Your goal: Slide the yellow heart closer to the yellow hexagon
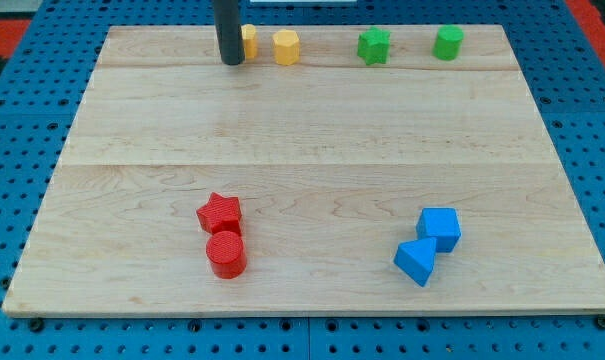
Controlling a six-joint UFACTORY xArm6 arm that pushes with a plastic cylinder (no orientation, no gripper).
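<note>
The yellow hexagon (286,46) sits near the view's top, left of centre. A second yellow block, the yellow heart (248,40), stands just left of it, partly hidden behind my rod, so its shape is hard to make out. My tip (232,61) rests on the board right at the heart's left side, touching or nearly touching it. A small gap separates the heart from the hexagon.
A green star (374,46) and a green cylinder (447,43) stand along the view's top right. A red star (219,213) and red cylinder (226,254) sit at lower left. A blue cube (439,229) and blue triangle (415,262) sit at lower right on the wooden board (312,130).
</note>
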